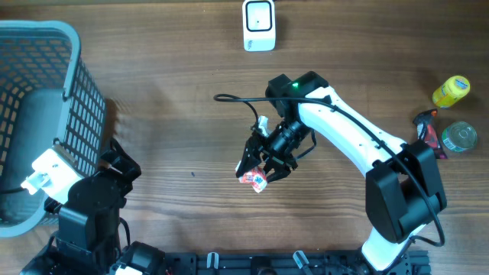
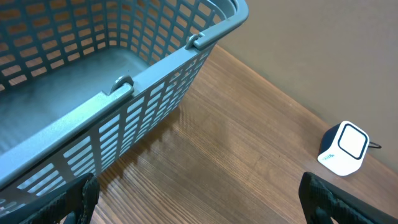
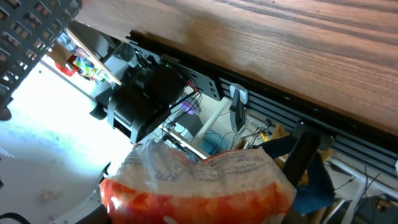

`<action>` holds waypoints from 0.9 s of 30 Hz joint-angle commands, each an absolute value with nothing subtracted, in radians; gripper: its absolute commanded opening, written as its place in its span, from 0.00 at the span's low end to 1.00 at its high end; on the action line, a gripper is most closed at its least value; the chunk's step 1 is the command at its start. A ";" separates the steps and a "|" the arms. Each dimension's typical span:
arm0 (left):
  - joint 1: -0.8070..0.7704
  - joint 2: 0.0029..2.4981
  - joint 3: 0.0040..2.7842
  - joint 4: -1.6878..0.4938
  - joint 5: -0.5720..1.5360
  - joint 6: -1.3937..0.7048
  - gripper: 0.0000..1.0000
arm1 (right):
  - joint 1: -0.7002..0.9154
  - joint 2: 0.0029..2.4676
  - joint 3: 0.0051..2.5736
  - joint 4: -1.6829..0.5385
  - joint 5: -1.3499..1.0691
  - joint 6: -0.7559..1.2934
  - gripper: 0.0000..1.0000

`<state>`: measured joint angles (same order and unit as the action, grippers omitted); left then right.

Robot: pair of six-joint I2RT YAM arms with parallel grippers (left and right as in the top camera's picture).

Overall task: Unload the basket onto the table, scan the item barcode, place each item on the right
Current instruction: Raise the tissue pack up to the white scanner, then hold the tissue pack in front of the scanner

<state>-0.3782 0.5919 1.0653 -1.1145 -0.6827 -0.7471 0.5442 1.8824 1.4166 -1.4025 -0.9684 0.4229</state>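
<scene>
I see the right gripper [image 1: 262,171] clamped on the red and white packet [image 1: 254,180], well apart from the scanner [image 1: 259,25] and almost straight toward me from it. Between scanner and packet there is open wood of the table [image 1: 176,92]; only a black cable [image 1: 235,98] loops across this room. The scanner stands close to the far table edge. Far to the left of the scanner is the grey basket [image 1: 75,92], and the left gripper [image 2: 198,193] is near its wall, fingers wide apart, holding nothing. Far right of the scanner, by the right edge, lies a yellow bottle [image 1: 451,91].
</scene>
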 commanded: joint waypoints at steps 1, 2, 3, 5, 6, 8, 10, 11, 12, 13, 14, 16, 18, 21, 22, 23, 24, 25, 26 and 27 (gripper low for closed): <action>-0.372 0.598 1.056 -1.108 -0.678 -0.764 1.00 | 0.545 1.888 1.433 -1.390 -0.891 0.507 0.50; -0.372 0.598 1.056 -1.108 -0.678 -0.764 1.00 | 0.545 1.888 1.433 -1.376 -0.860 0.520 0.50; -0.372 0.598 1.056 -1.108 -0.678 -0.764 1.00 | 0.545 1.888 1.433 -1.360 -0.841 0.527 0.50; -0.372 0.598 1.056 -1.108 -0.678 -0.764 1.00 | 0.545 1.888 1.433 -1.333 -0.823 0.527 0.50; -0.372 0.598 1.056 -1.108 -0.678 -0.764 1.00 | 0.545 1.889 1.433 -1.311 -0.816 0.527 0.50; -0.372 0.598 1.056 -1.108 -0.678 -0.764 1.00 | 0.545 1.888 1.433 -1.245 -0.799 0.526 0.50; -0.372 0.598 1.056 -1.108 -0.678 -0.764 1.00 | 0.545 1.889 1.433 -1.130 -0.770 0.518 0.50; -0.372 0.598 1.056 -1.108 -0.678 -0.764 1.00 | 0.545 1.889 1.433 -1.052 -0.746 0.500 0.50; -0.372 0.598 1.056 -1.108 -0.678 -0.764 1.00 | 0.545 1.889 1.433 -0.986 -0.710 0.467 0.50; -0.372 0.598 1.056 -1.108 -0.678 -0.764 1.00 | 0.545 1.889 1.433 -0.929 -0.654 0.457 0.50; -0.372 0.598 1.056 -1.108 -0.678 -0.764 1.00 | 0.545 1.889 1.433 -0.863 -0.576 0.441 0.50; -0.372 0.598 1.056 -1.108 -0.678 -0.764 1.00 | 0.545 1.889 1.433 -0.740 -0.442 0.391 0.50; -0.372 0.598 1.056 -1.108 -0.678 -0.764 1.00 | 0.545 1.889 1.433 -0.612 -0.323 0.357 0.52; -0.372 0.598 1.056 -1.108 -0.678 -0.764 1.00 | 0.545 1.889 1.433 -0.400 -0.162 0.277 0.59; -0.372 0.598 1.056 -1.108 -0.678 -0.764 1.00 | 0.545 1.889 1.433 -0.348 -0.130 0.247 0.59; -0.372 0.598 1.056 -1.108 -0.678 -0.764 1.00 | 0.545 1.890 1.433 -0.312 -0.096 0.225 0.59; -0.372 0.598 1.056 -1.108 -0.678 -0.764 1.00 | 0.545 1.891 1.433 -0.275 -0.054 0.206 0.59; -0.372 0.598 1.056 -1.108 -0.678 -0.764 1.00 | 0.545 1.891 1.433 -0.240 -0.005 0.189 0.59; -0.372 0.598 1.056 -1.108 -0.678 -0.764 1.00 | 0.545 1.893 1.433 -0.209 0.032 0.170 0.59; -0.372 0.598 1.056 -1.108 -0.678 -0.764 1.00 | 0.545 1.895 1.433 -0.183 0.056 0.147 0.59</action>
